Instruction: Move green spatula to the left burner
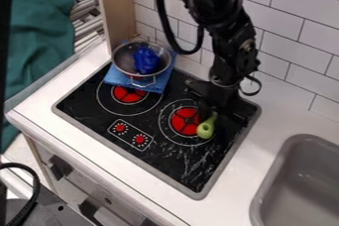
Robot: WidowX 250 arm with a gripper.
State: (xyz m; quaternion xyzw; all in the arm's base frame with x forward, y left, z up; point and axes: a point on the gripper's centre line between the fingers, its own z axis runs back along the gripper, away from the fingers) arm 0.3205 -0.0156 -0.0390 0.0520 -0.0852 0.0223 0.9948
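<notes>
Nearest the camera, a black cable (31, 190) curves at the lower left, well apart from the jaws, beside the toy kitchen's front. A gray sink (268, 185) is set into the white counter (235, 178), on the near side of the jaws and off to their right in the view. Between the jaws and the counter's front edge, two red knobs (120, 128) (140, 139) sit in an outlined panel on the black cooktop (76, 98), whose surface shows pale streaks.

Just below the jaws in the view, the green spatula (206, 130) shows its rounded end at the right burner (184, 121), over the right side of its rings. The black robot's gripper (207, 110) hangs over the same side of the cooktop. How far the jaws are parted cannot be told, nor whether they have hold of the spatula. To their left is the left burner (129, 94).

Beyond it, up and left from the jaws, a blue cloth (116, 77) lies beneath a metal pot (124, 65) containing a dark blue object (146, 60). Behind the pot rises a wooden panel (116, 7), with green fabric (39, 31) farther left. White tiles (298, 9) line the wall behind the jaws.
</notes>
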